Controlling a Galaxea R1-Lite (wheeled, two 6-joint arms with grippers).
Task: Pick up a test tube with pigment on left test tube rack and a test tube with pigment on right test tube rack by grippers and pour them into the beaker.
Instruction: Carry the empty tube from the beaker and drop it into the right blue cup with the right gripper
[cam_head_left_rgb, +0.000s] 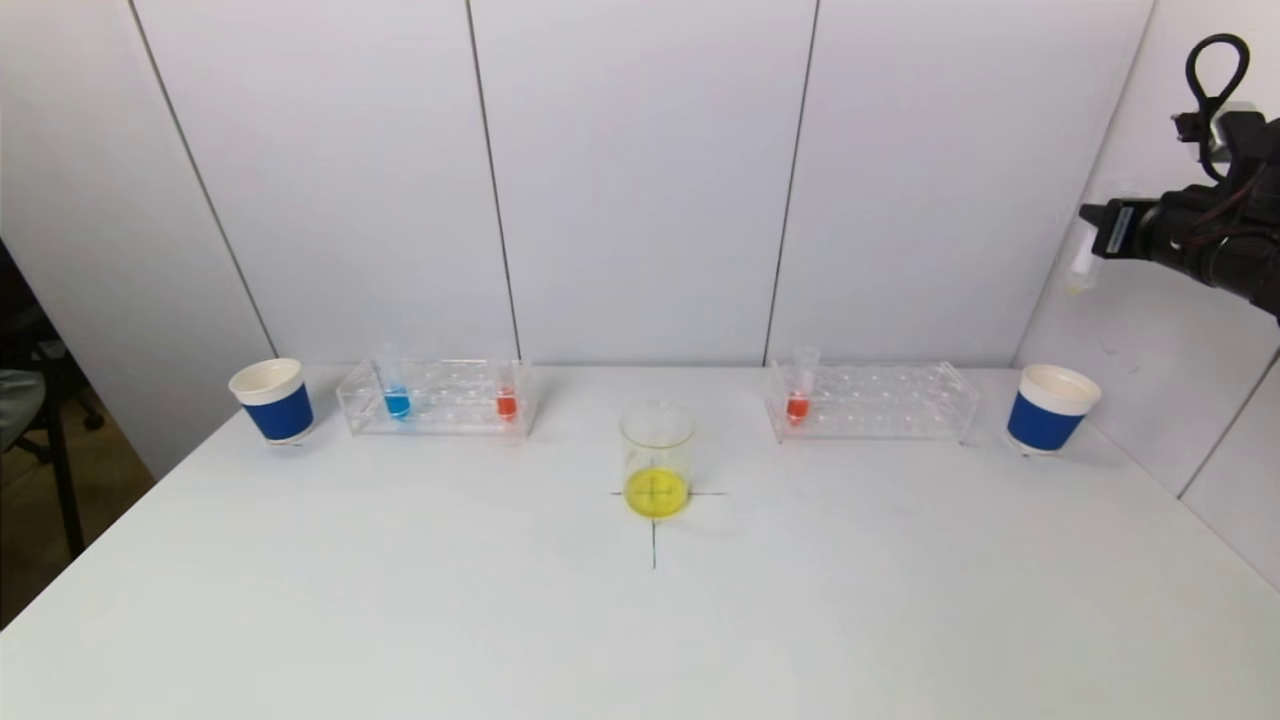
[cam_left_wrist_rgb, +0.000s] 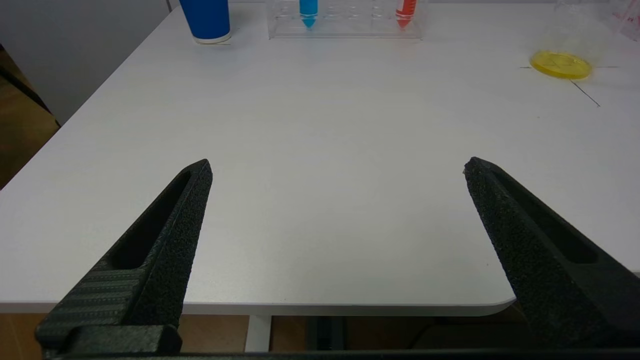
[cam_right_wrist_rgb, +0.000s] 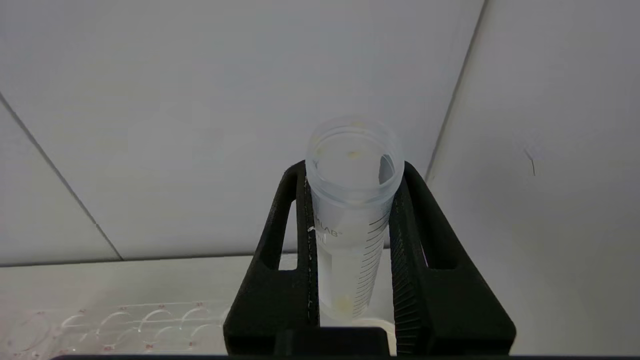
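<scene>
The glass beaker (cam_head_left_rgb: 656, 455) stands at the table's middle on a cross mark, with yellow liquid in it; it also shows in the left wrist view (cam_left_wrist_rgb: 561, 64). The left rack (cam_head_left_rgb: 435, 415) holds a blue tube (cam_head_left_rgb: 396, 398) and a red tube (cam_head_left_rgb: 506, 398). The right rack (cam_head_left_rgb: 880, 405) holds one red tube (cam_head_left_rgb: 798, 400). My right gripper (cam_head_left_rgb: 1100, 232) is raised high at the far right, above the right cup, shut on a clear, nearly empty tube (cam_right_wrist_rgb: 350, 240) with a trace of yellow. My left gripper (cam_left_wrist_rgb: 337, 167) is open and empty over the table's near edge.
A blue-and-white paper cup (cam_head_left_rgb: 273, 400) stands left of the left rack, and another (cam_head_left_rgb: 1050, 408) stands right of the right rack. White wall panels rise behind the table and on the right. The table's front edge (cam_left_wrist_rgb: 300, 302) lies under the left gripper.
</scene>
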